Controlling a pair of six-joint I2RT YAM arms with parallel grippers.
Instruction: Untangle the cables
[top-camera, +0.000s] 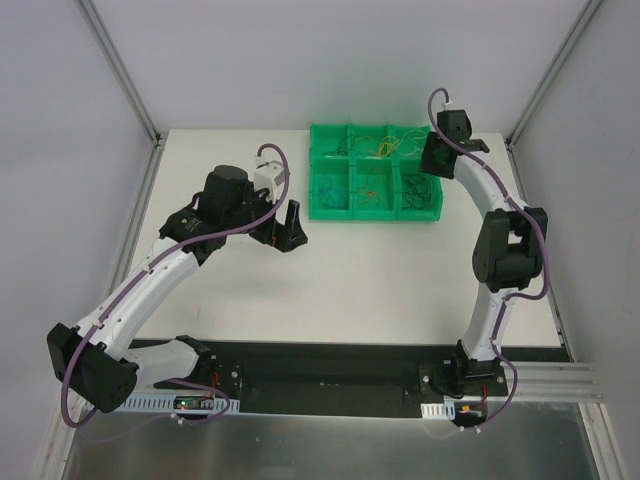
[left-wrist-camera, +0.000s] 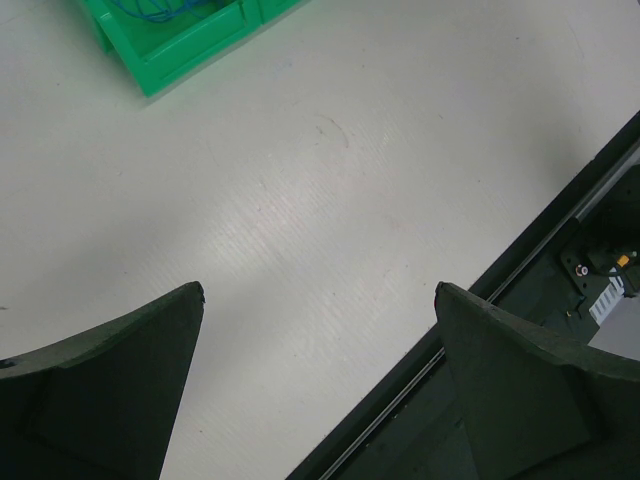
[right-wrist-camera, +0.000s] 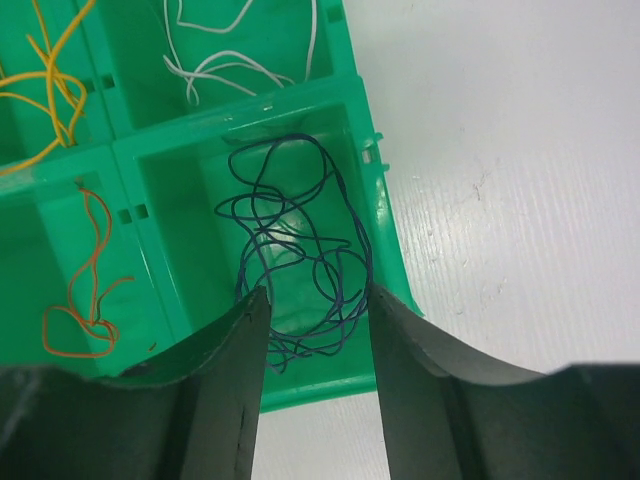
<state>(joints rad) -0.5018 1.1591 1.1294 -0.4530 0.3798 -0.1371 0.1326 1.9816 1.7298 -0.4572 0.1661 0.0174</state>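
The cables lie sorted in a green six-compartment tray (top-camera: 375, 216) at the back of the table. In the right wrist view a dark blue wire (right-wrist-camera: 300, 230) is bunched in one compartment. An orange-red wire (right-wrist-camera: 85, 280), a yellow wire (right-wrist-camera: 45, 90) and a white wire (right-wrist-camera: 230, 60) lie in the neighbouring compartments. My right gripper (right-wrist-camera: 317, 290) is open just above the dark blue wire, over the tray's right side (top-camera: 432, 160). My left gripper (left-wrist-camera: 320, 290) (top-camera: 285, 228) is wide open and empty above bare table, left of the tray. A blue wire (left-wrist-camera: 150, 10) shows in the tray corner.
A black rail (top-camera: 330, 360) runs along the near table edge and also shows in the left wrist view (left-wrist-camera: 560, 200). White walls with metal posts (top-camera: 120, 70) enclose the table on three sides. The tray's right wall (right-wrist-camera: 385, 230) borders white table.
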